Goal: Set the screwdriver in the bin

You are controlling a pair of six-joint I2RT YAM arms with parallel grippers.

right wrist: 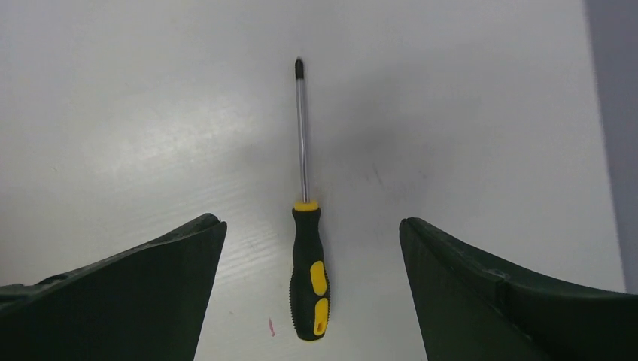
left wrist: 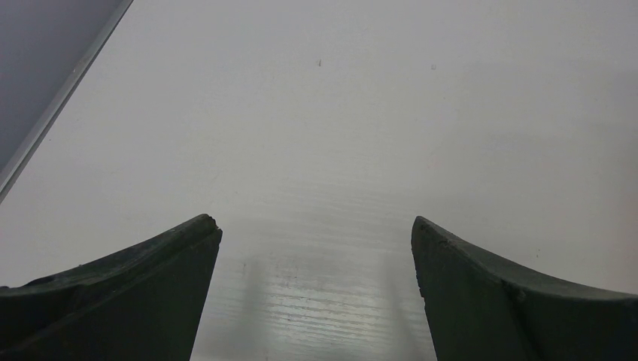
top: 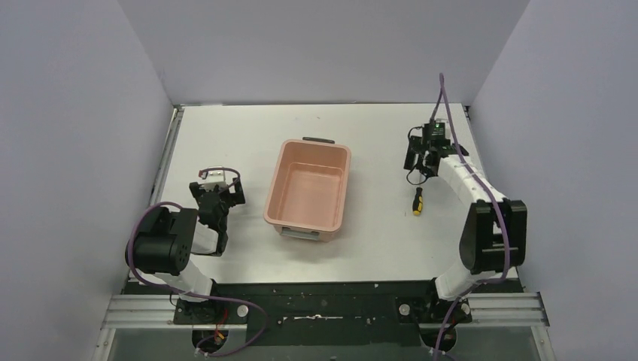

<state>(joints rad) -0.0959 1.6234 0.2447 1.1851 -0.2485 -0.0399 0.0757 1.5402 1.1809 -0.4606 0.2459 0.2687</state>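
White tabletop (top: 376, 143), screwdriver (top: 416, 201) shaft barely visible from above.

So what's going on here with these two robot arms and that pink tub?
The right arm's hand, open, hovers over a small yellow-and-black screwdriver lying on the table, seemingly lined up to grab it. The pink bin in the middle is empty, so nothing has gone in yet. The left hand is open too, over bare table, holding nothing.

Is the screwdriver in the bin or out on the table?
Out. The screwdriver lies flat on the table, apart from the bin, whose floor shows bare. The right gripper is open, holding nothing.
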